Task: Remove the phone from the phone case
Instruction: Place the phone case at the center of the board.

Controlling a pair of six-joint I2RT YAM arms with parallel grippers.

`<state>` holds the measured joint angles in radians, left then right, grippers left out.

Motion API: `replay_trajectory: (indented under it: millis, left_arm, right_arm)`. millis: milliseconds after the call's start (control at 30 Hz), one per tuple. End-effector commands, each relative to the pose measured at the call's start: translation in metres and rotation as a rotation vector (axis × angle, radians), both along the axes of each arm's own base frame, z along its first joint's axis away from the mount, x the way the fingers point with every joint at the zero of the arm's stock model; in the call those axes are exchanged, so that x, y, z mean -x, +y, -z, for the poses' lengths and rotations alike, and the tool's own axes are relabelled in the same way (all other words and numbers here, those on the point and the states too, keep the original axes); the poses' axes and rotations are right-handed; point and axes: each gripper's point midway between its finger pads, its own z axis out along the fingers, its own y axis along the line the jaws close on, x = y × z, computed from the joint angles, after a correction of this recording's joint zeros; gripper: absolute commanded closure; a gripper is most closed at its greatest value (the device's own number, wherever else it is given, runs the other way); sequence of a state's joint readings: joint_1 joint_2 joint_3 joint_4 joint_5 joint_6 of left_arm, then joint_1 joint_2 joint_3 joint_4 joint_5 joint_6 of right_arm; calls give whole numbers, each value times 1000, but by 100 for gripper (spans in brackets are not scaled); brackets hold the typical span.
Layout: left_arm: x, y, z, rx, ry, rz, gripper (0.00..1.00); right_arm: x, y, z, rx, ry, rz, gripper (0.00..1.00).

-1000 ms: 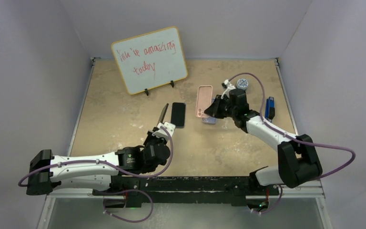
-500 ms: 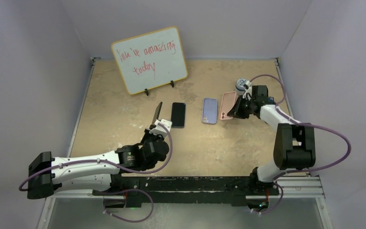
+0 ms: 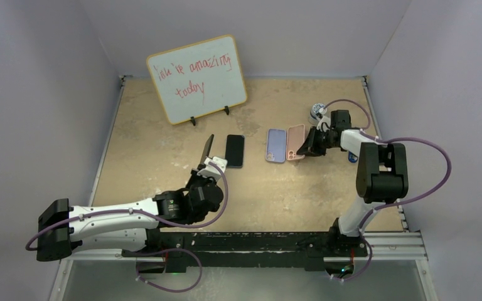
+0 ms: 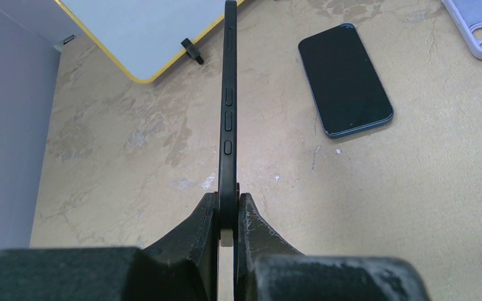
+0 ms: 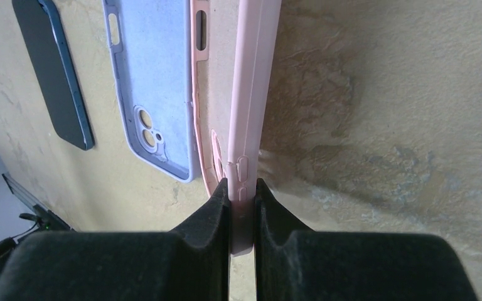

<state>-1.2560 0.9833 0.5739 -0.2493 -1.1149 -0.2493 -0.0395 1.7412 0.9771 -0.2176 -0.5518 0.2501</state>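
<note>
Two grippers each clamp a case. The left gripper (image 4: 228, 210) has its jaws pressed on the near end of a black case (image 4: 229, 94), which stands on edge and runs straight ahead of them. The phone (image 4: 345, 88) lies flat on the table (image 4: 414, 207), ahead and to the right of those jaws, apart from the case. The right gripper (image 5: 243, 194) pinches a pink case (image 5: 254, 94) by its side wall. A lavender case (image 5: 150, 81) lies just left of it.

Things counted by kind
In front of one whiteboard (image 3: 198, 78) are found one phone (image 3: 235, 150) and three cases: black case (image 3: 208, 149), lilac case (image 3: 277, 145), pink case (image 3: 295, 138).
</note>
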Motion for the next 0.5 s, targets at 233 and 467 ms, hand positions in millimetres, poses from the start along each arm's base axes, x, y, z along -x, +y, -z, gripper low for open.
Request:
replay_trajectory:
  millis: [233, 467]
  left_arm:
    - [-5, 1, -14, 60, -44, -49, 100]
    - [-6, 1, -13, 55, -45, -51, 100]
  right_arm:
    - [-3, 13, -9, -77, -15, -75, 95]
    - [-4, 0, -5, 8, -15, -30, 65]
